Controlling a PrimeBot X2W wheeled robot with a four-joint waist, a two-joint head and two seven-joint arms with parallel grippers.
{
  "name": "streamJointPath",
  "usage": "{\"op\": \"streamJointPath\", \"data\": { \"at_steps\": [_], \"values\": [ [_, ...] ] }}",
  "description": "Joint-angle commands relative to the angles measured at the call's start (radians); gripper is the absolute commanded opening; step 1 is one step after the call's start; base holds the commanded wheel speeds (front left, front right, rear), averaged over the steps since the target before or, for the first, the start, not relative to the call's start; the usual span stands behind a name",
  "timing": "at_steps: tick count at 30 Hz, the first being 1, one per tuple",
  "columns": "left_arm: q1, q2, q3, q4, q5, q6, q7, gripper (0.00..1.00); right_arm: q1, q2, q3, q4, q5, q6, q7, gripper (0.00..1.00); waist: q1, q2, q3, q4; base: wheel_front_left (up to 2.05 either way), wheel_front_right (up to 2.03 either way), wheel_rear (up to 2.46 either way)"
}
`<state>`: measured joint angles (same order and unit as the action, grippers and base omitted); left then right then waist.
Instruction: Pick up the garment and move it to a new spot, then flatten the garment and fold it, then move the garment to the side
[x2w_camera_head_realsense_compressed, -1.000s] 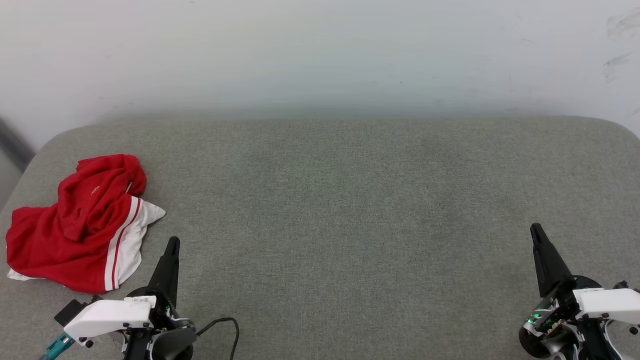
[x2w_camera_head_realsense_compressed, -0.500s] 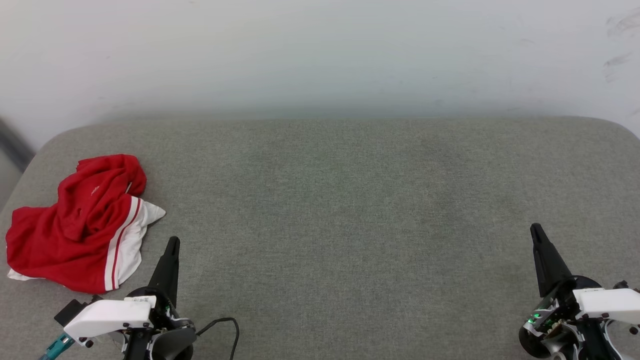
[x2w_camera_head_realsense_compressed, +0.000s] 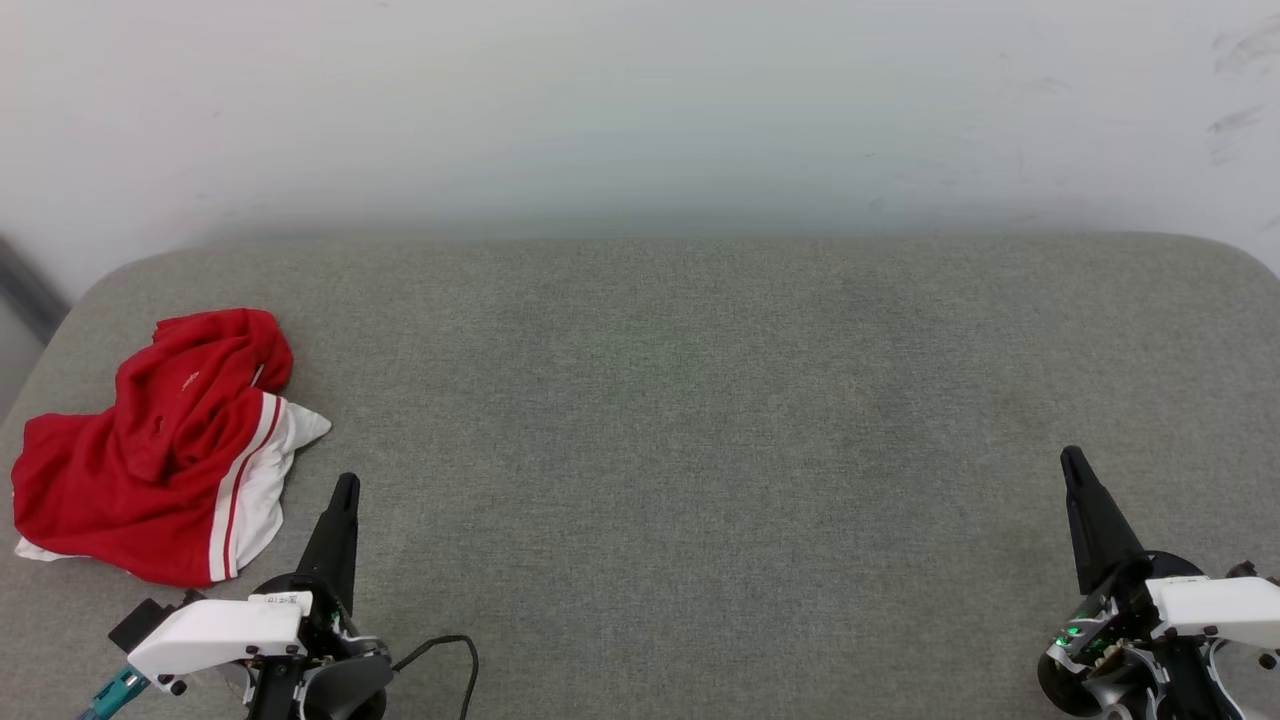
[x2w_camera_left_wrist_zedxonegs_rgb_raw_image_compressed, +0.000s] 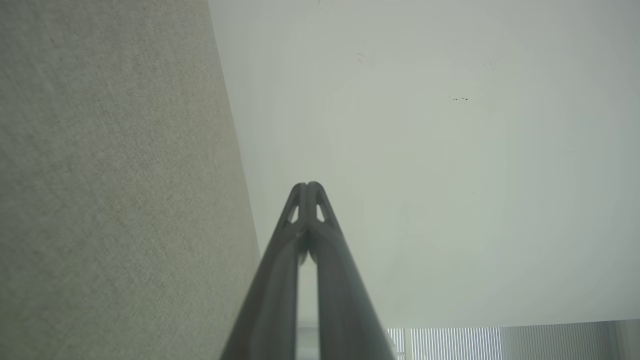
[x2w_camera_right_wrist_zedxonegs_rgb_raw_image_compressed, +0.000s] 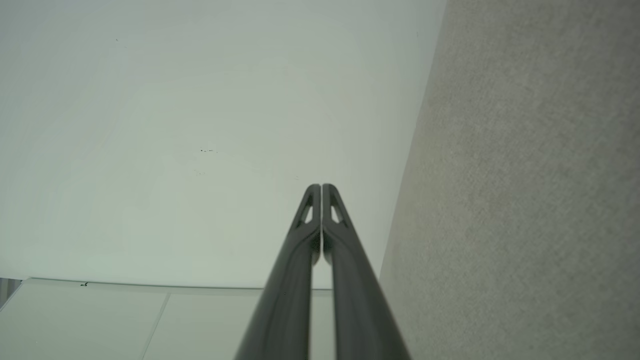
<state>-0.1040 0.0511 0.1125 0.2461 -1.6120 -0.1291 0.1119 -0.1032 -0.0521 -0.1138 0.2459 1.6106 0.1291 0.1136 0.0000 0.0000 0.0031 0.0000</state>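
Observation:
The garment (x2w_camera_head_realsense_compressed: 150, 450) lies crumpled in a heap at the left end of the grey fabric surface (x2w_camera_head_realsense_compressed: 680, 400), red with a white sleeve edged in red-and-white stripes. My left gripper (x2w_camera_head_realsense_compressed: 346, 484) rests just right of the heap near the front edge, shut and empty, its tips (x2w_camera_left_wrist_zedxonegs_rgb_raw_image_compressed: 307, 186) pressed together. At the lower right, far from the cloth, my right gripper (x2w_camera_head_realsense_compressed: 1069, 456) is likewise shut on nothing, fingertips (x2w_camera_right_wrist_zedxonegs_rgb_raw_image_compressed: 320, 187) touching.
A pale wall (x2w_camera_head_realsense_compressed: 640, 110) rises directly behind the grey surface. A black cable (x2w_camera_head_realsense_compressed: 450, 650) loops by the left wrist. The surface's rounded corners sit at far left and far right.

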Motion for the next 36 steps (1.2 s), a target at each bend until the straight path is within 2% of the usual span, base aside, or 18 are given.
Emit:
{"op": "streamJointPath", "data": {
  "at_steps": [1,13,14,18,29,36],
  "values": [
    [-0.011,-0.001,0.001,0.0,0.003,-0.003,0.002,0.0,-0.014,0.002,0.0,0.001,0.001,0.003,-0.001,0.0,0.0,0.0,0.0,0.0,0.0,0.0,0.0],
    [-0.011,-0.001,0.001,0.0,0.003,-0.003,0.002,0.0,-0.014,0.002,0.001,0.001,0.001,0.003,-0.001,0.0,0.0,0.0,0.0,0.0,0.0,0.0,0.0],
    [0.0,0.0,0.0,0.001,0.0,0.0,0.0,1.0,0.0,0.0,0.0,0.001,0.0,0.0,0.0,1.0,0.0,0.0,0.0,0.0,0.0,0.0,0.0],
    [0.014,-0.002,-0.006,0.018,-0.002,0.0,-0.003,1.0,0.016,0.001,0.002,0.018,-0.001,0.0,-0.002,1.0,0.0,0.0,0.0,0.0,0.0,0.0,0.0],
    [0.005,-0.002,-0.067,-0.017,-0.001,0.0,-0.059,1.0,0.029,0.0,0.029,-0.027,-0.028,0.0,-0.058,1.0,0.0,0.0,0.0,-0.001,0.0,0.0,0.0],
    [0.001,0.0,-0.092,-0.04,0.091,0.0,-0.091,1.0,0.036,-0.005,0.041,-0.051,-0.109,0.0,-0.091,1.0,0.0,0.0,-0.002,-0.001,0.0,0.0,0.0]
  ]
}}
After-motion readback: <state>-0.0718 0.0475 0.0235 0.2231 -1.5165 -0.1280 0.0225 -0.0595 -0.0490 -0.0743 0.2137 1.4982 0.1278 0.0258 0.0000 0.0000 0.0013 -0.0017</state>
